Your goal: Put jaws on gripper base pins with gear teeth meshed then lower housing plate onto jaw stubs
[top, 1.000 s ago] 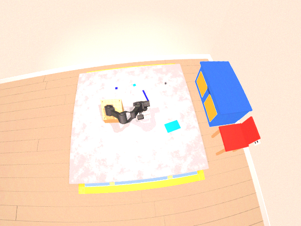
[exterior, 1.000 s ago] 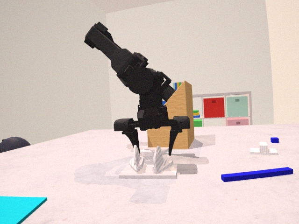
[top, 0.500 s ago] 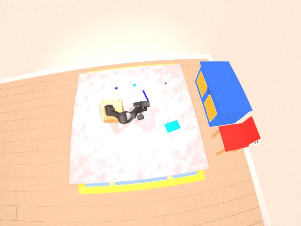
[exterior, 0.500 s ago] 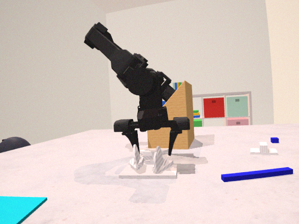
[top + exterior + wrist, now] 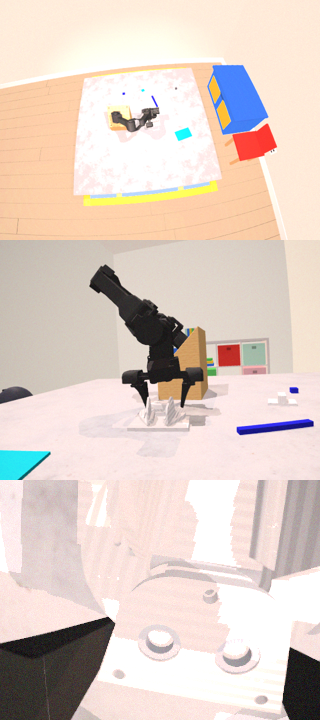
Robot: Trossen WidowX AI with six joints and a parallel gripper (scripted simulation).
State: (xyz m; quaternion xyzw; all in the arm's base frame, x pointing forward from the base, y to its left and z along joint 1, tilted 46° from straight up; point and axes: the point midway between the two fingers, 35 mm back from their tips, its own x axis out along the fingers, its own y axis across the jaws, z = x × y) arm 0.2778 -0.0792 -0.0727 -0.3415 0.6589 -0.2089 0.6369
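Observation:
The white gripper base (image 5: 158, 429) lies flat on the table. Two white jaws (image 5: 148, 414) (image 5: 170, 413) stand on it side by side; their gear teeth cannot be made out. The white housing plate (image 5: 192, 617) is over the jaws' near ends in the wrist view. Two round stubs (image 5: 160, 638) (image 5: 236, 650) show in its two ringed holes. Whether it sits fully down and level is hard to tell. My gripper (image 5: 164, 407) (image 5: 192, 639) points down, shut on the housing plate, with one dark finger at each side edge. The pins are hidden.
A blue bar (image 5: 154, 101) (image 5: 275, 426), a blue cube (image 5: 123, 93) (image 5: 293, 390), a small cyan piece (image 5: 142, 90), a cyan sheet (image 5: 183, 134) (image 5: 20, 463) and a white part (image 5: 282, 398) lie around. A wooden block (image 5: 121, 109) (image 5: 202, 364) stands behind the arm.

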